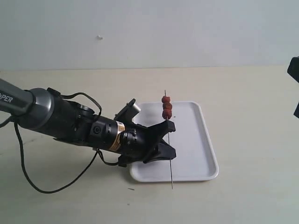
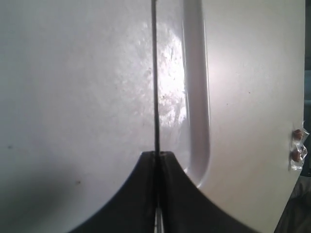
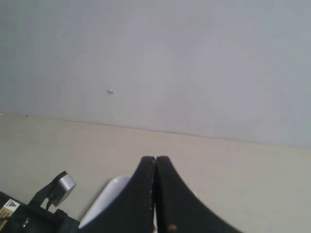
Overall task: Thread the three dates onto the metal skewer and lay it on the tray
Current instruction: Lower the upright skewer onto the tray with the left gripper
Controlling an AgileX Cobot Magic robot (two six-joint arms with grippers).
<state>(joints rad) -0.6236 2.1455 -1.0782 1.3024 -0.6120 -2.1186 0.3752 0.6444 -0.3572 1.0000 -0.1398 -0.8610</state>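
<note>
The three dates (image 1: 167,106) sit threaded in a row near the far end of the metal skewer (image 1: 171,172). The skewer runs lengthwise over the white tray (image 1: 201,154), and its near tip reaches past the tray's front rim. My left gripper (image 1: 169,139) is shut on the skewer at about mid-length. In the left wrist view the thin skewer (image 2: 154,73) comes straight out of the closed left gripper (image 2: 158,154), above the tray's floor. Whether the skewer touches the tray I cannot tell. My right gripper (image 3: 155,158) is shut on nothing, raised and off to the right.
The tray lies on a pale beige table (image 1: 243,93) in front of a plain wall. A black part of the right arm (image 1: 294,70) shows at the right edge. The left arm's cable (image 1: 28,177) loops over the table at the left.
</note>
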